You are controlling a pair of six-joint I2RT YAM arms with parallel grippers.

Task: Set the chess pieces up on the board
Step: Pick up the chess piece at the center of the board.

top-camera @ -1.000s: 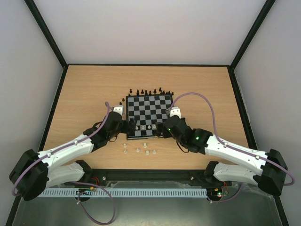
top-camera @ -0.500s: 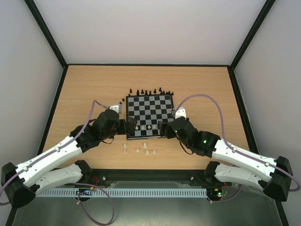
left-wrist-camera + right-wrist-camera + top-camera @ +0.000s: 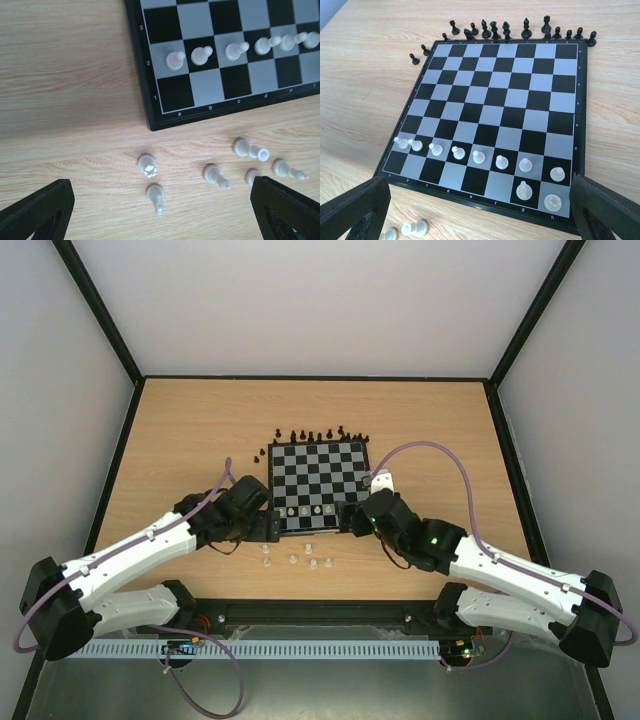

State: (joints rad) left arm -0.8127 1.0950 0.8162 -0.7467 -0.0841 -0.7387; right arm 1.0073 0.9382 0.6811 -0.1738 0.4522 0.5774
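Along the rim of the board (image 3: pixel 150 100), printed 1, 2, 3 and a, b, c; later letters possibly d, e, blurred. Centred on wood-grain table (image 3: pixel 180 440), pale walls (image 3: pixel 320 300), black frame (image 3: pixel 98 310). White chess pieces (image 3: pixel 479 157) on second rank, others loose by near edge, black beyond far edge. Left gripper (image 3: pixel 160 212) and right gripper (image 3: pixel 480 210) spread wide, empty.
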